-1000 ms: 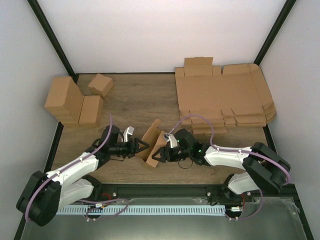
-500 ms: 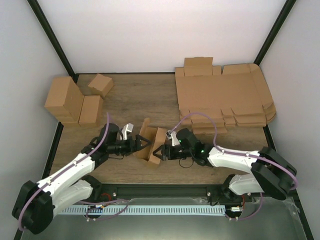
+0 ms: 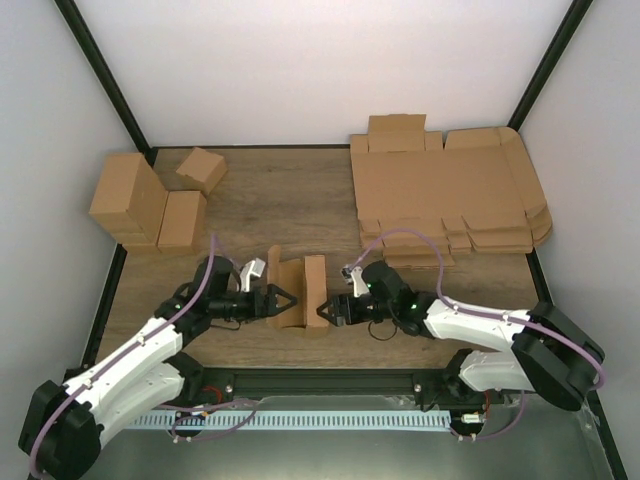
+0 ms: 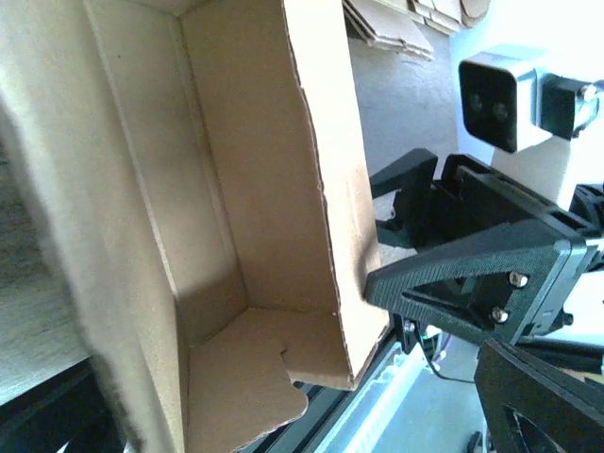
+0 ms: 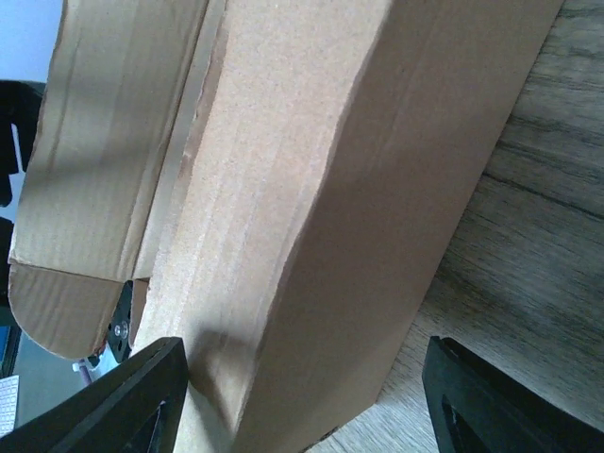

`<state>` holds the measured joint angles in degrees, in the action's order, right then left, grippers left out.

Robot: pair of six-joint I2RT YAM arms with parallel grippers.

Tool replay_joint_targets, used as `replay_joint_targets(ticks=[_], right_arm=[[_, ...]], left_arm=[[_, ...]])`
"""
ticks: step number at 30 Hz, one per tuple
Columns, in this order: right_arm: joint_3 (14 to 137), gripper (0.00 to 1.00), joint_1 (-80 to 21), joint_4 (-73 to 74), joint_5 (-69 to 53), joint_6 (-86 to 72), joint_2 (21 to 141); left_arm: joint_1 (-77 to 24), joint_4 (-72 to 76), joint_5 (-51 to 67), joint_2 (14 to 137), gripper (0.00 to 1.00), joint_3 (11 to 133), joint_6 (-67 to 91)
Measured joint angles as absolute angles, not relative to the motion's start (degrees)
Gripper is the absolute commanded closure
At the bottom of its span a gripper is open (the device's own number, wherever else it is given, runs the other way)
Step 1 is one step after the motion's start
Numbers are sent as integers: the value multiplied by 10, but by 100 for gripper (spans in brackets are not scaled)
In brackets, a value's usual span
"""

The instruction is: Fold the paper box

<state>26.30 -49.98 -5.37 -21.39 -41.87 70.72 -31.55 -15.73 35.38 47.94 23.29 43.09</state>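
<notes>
Top external view: paper box (image 3: pixel 300 288) between open left tool (image 3: pixel 281 298) and open right tool (image 3: pixel 323 312), neither gripping; sheet pile (image 3: pixel 440 190) behind.

A plain brown, unprinted cardboard paper box (image 3: pixel 297 292) stands partly folded on the wooden desk (image 3: pixel 300 200), near the front edge and about midway across. It forms a long, narrow trough, open on top, with its length running away from the front edge. Both long side walls stand upright. The left wrist view shows a floor inside and a notched flap lying at one end. The outer right wall is smooth, and the left wall has a rounded tab at one corner.
</notes>
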Motion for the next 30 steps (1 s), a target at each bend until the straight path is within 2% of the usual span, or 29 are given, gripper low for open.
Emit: replay_joint_targets(ticks=[11,20,30], right_arm=[[204,30,-477,-91,-300,-396,669],[196,29,-474,-94,-339,-382,667],[154,18,-473,-139,-365,-387,648]], left_arm=[[-338,-70,389,504,0,207,488],[-409,-25,364,579,0,255,510],[-429,-19,357,608,0,302,508]])
